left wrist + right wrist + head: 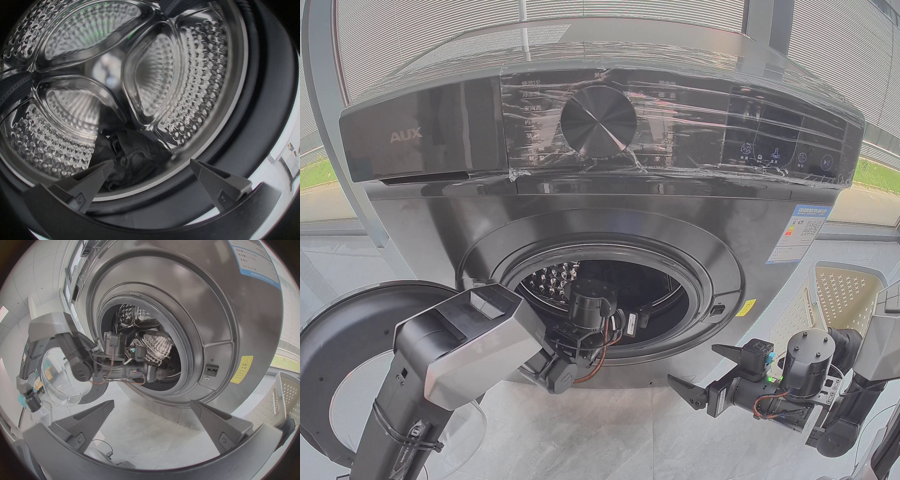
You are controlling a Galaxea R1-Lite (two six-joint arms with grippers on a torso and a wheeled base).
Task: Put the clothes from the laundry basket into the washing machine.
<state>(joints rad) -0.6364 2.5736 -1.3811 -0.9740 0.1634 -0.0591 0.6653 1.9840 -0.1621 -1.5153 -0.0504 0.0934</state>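
Dark grey and empty, the left tool point(151, 167) has its jaws spread wide and sits just inside the mouth of the washing machine point(600, 206). Past its tips a heap of dark clothes point(134, 154) lies at the bottom of the dimpled steel drum point(193, 78). The right tool point(701, 366) hangs low in front of the machine, off to the right of the opening, jaws likewise apart and holding nothing. The round door point(337, 350) is swung open to the left. At the right, beside the machine, stands the white perforated laundry basket point(850, 294); what it holds cannot be seen. The floor point(612, 431) is pale grey stone-look tile, smooth and faintly veined. Behind the machine run slatted window panels point(425, 37), with a strip of green grass point(878, 175) outside.
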